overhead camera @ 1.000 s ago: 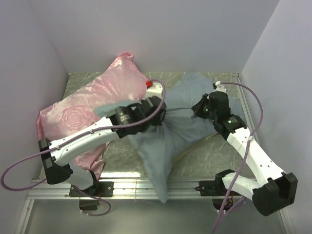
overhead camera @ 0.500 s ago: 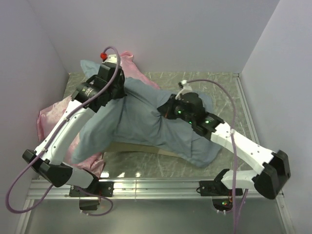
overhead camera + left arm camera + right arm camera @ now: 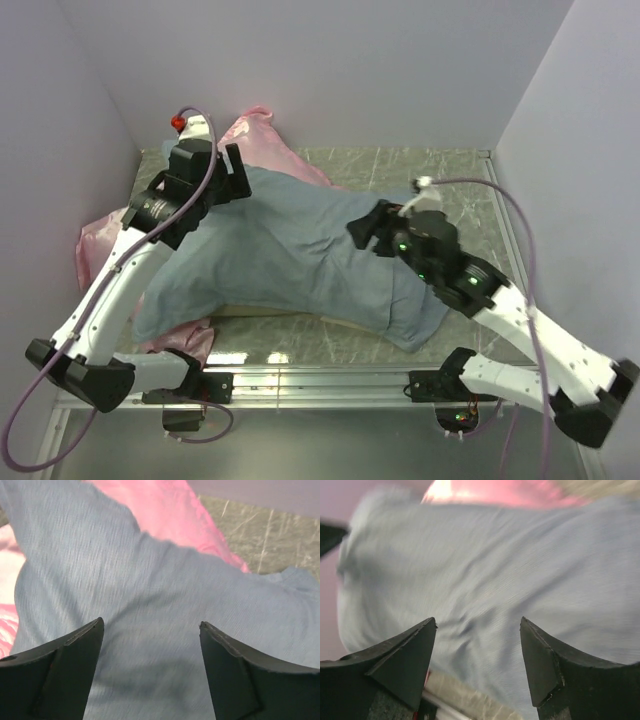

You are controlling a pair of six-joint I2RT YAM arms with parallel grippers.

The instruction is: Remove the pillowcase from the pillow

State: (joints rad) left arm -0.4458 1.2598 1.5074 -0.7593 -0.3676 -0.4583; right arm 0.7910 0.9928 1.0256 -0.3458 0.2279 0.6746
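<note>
The blue-grey pillowcase (image 3: 290,250) lies spread out flat across the table, its left part draped over a pink rose-patterned pillow (image 3: 105,240). A tan edge (image 3: 270,311) shows under its near side. The plain white pillow is hidden or out of view. My left gripper (image 3: 238,172) hovers open over the cloth's far left corner. In the left wrist view the left gripper (image 3: 150,622) has only pillowcase (image 3: 150,575) below its spread fingers. My right gripper (image 3: 366,226) stands open above the cloth's right half. In the right wrist view nothing sits inside the right gripper (image 3: 478,621), and the pillowcase (image 3: 520,565) lies beneath it.
The pink pillow (image 3: 170,510) reaches to the back wall at the far left. Marbled tabletop (image 3: 400,165) shows behind the cloth. Pale walls close in the left, back and right sides. A metal rail (image 3: 320,380) runs along the near edge by the arm bases.
Both grippers were shut on bunched pillowcase; they have opened and let it go. The cloth has been swung up and left and now lies flat. The right arm has risen.
</note>
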